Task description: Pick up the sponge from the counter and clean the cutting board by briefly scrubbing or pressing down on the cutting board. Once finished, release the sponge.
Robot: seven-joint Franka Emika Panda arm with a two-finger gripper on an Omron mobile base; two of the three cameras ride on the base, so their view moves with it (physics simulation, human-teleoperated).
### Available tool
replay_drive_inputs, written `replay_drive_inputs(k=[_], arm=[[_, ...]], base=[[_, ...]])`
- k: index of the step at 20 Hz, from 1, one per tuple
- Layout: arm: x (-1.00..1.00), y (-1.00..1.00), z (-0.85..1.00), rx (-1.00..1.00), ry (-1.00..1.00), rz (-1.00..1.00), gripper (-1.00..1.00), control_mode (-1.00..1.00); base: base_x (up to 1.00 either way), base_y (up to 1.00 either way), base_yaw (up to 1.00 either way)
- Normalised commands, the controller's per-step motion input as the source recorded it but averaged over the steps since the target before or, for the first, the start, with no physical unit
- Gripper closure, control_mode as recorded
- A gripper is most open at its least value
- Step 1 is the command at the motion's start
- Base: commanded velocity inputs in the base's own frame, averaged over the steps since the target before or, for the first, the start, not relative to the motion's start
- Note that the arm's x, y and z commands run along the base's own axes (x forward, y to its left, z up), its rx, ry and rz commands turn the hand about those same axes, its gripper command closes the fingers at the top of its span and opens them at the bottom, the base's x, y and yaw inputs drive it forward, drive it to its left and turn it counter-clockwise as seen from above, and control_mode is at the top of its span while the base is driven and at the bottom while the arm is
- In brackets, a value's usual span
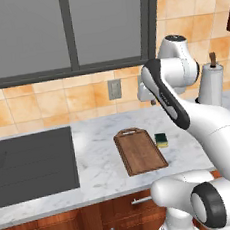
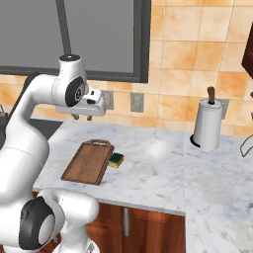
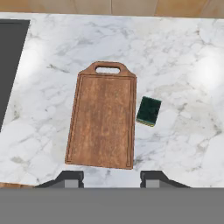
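- Here the sponge [image 3: 148, 111] lies flat on the counter [image 3: 183, 65], just beside the board's [image 3: 103, 120] long edge, apart from it.
- The end effector [image 2: 82, 117] hangs above the board, its 2 fingers spread apart, holding nothing, probably lining up.

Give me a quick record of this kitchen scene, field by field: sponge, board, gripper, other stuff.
sponge: on the counter, just right of the board in the hand view, green side up
cutting board: flat on the counter, bare, handle toward the wall
gripper: high above the board, holding nothing
sink: left of the board
paper towel roll: upright, near the wall
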Motion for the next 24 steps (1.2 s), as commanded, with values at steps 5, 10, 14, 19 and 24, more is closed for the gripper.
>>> replay_drive_inputs(k=[5, 10, 14, 19, 24], arm=[[-0.19, 0.0, -0.09, 0.0, -0.01, 0.0, -1.0, -1.0], [-0.24, -0.16, -0.61, 0.03, 0.03, 0.0, -1.0, -1.0], [-0.06, -0.19, -0.46, 0.06, 0.01, 0.0, -1.0, -1.0], [0.02, -0.15, -0.54, 0.12, 0.07, -0.21, -1.0, -1.0], [0.03, -0.13, -0.49, 0.01, 0.04, -0.05, -1.0, -1.0]], base=[[0.0, 0.0, 0.0], [0.0, 0.0, 0.0], [0.0, 0.0, 0.0], [0.0, 0.0, 0.0], [0.0, 0.0, 0.0]])
